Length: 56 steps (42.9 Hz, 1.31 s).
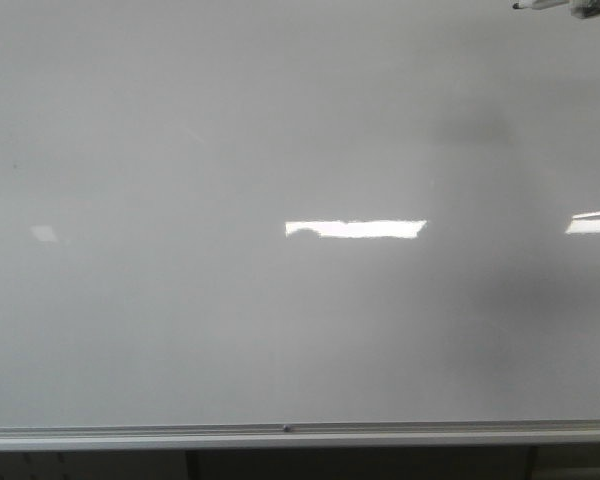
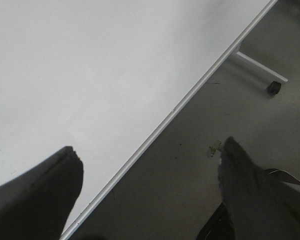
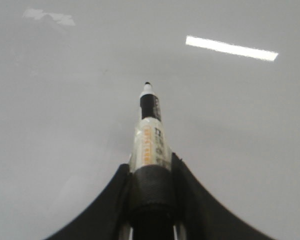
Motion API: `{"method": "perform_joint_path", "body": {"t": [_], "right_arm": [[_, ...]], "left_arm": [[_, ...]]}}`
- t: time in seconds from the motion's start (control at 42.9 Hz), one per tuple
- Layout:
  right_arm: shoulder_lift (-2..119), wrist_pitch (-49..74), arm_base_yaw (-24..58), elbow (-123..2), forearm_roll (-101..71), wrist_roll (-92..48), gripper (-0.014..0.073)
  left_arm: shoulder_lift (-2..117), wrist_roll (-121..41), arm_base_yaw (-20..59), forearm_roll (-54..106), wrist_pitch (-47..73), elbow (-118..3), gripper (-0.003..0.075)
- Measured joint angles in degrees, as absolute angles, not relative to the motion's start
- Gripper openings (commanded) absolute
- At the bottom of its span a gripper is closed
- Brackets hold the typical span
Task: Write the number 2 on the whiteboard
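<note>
Right wrist view, foreground: my right claw (image 3: 151, 200) is clamped on a marker (image 3: 150, 135), its two dark fingers (image 3: 110, 200) pressed against the barrel at lower centre. The marker's long axis runs up the frame, uncapped tip uppermost and aimed at the whiteboard (image 3: 65, 125); whether the tip touches the surface cannot be told.

Left wrist view: my left claw (image 2: 150, 165) stands spread wide and empty, fingertips at lower left and lower right, over the board's silver rail (image 2: 190, 97) running on a diagonal.

Front view: the board fills the frame, blank; no number 2 is visible. The marker tip shows at the extreme upper right.

Judgement: bring the tip square to the board with light, even pressure, then draw the hook, diagonal and flat base in one stroke.
</note>
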<state>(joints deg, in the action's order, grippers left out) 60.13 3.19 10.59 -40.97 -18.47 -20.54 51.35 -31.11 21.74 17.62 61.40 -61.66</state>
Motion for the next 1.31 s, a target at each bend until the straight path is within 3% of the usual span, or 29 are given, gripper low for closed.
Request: {"method": "perform_joint_path", "body": {"t": [0.793, 1.05, 1.307], "right_arm": [[74.06, -12.38, 11.38, -41.09, -18.82, -20.54, -0.008], [74.92, -11.87, 9.46, -41.17, -18.82, -20.54, -0.008], [75.01, -3.53, 5.56, -41.3, -18.82, -20.54, -0.008]], "left_arm": [[51.35, -31.11, 21.74, 17.62, 59.85, -61.53, 0.0545], [51.35, -31.11, 21.74, 17.72, 59.85, -61.53, 0.0545], [51.35, -31.11, 21.74, 17.72, 59.85, -61.53, 0.0545]]}}
